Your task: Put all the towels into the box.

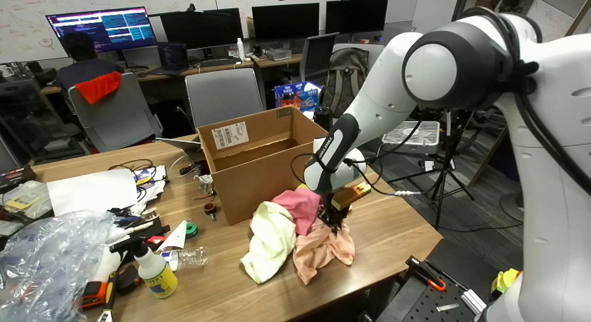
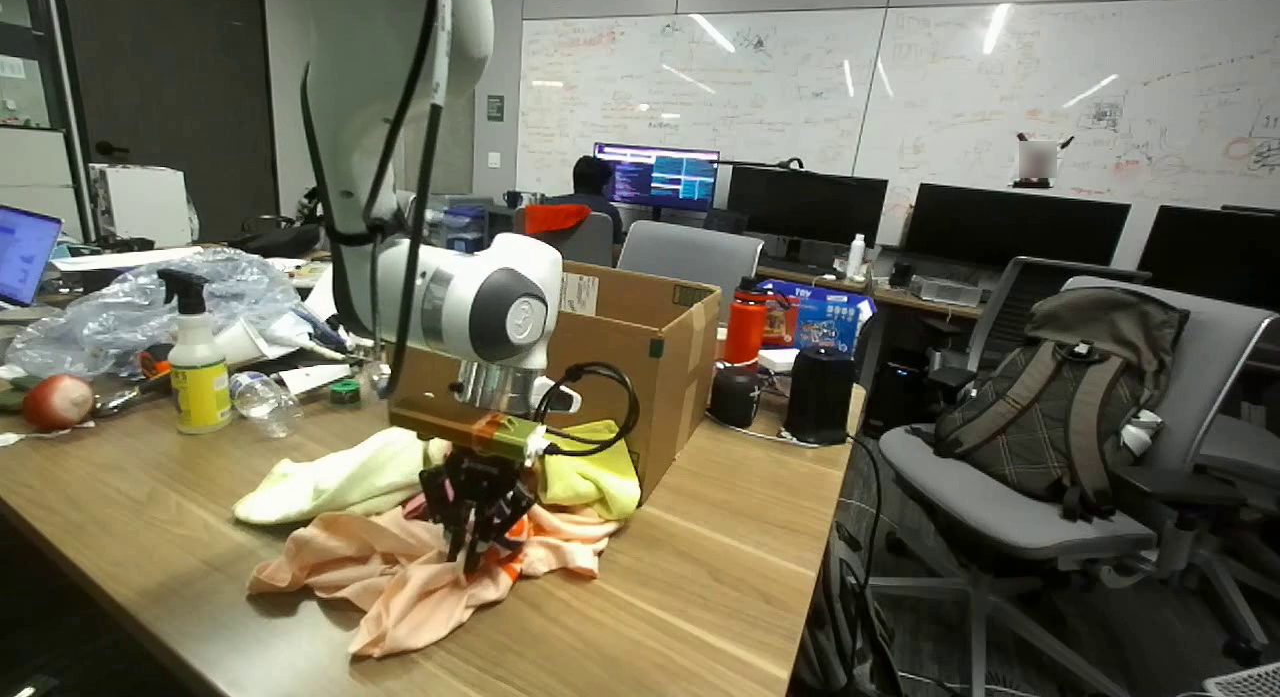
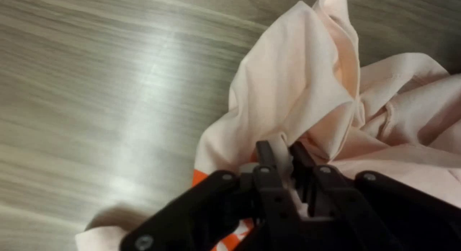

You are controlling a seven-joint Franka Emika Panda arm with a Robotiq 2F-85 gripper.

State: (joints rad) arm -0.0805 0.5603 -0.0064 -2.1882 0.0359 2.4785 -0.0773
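Note:
The peach towel (image 1: 323,250) lies crumpled on the table, also in an exterior view (image 2: 395,567) and the wrist view (image 3: 284,71). My gripper (image 1: 335,226) points down into it, in both exterior views (image 2: 466,557). In the wrist view the fingers (image 3: 282,150) are close together on a fold of it. An orange patch (image 3: 198,176) shows beside them. A pale yellow towel (image 1: 271,239) and a pink towel (image 1: 301,207) lie against the peach one. A brighter yellow towel (image 2: 600,477) lies by the box. The open cardboard box (image 1: 258,185) stands behind the towels; its floor is partly hidden.
A spray bottle (image 1: 157,271), a clear plastic bottle (image 1: 189,257), a green tape roll (image 1: 191,228) and plastic wrap (image 1: 55,262) lie to one side. An orange bottle (image 2: 744,327) and black speaker (image 2: 820,397) stand beyond the box. The wooden table (image 1: 388,234) ends near the arm's base.

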